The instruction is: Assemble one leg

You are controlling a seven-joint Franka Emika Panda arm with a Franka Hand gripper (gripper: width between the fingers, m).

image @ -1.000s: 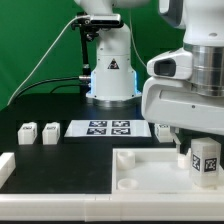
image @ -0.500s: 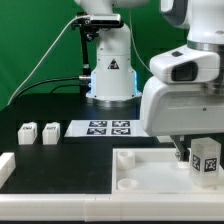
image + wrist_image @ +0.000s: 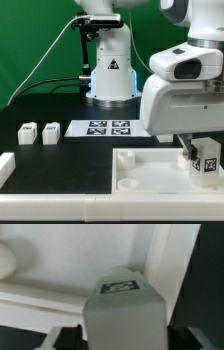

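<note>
Leg (image 3: 205,163) upright on tabletop (image 3: 140,170), end effector (image 3: 190,152) alongside.

The gripper and one of its fingers show in the exterior view, near whose right edge stands the small white tagged plastic leg (image 3: 206,160). In the wrist view, the leg (image 3: 124,308) is blurred and runs off-frame.

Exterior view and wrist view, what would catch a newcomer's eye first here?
The bulky white gripper fills the exterior view's right, closing around a tagged leg upright on the tabletop. Two more legs stand on the black table toward the exterior view's left, beside the marker board.
</note>
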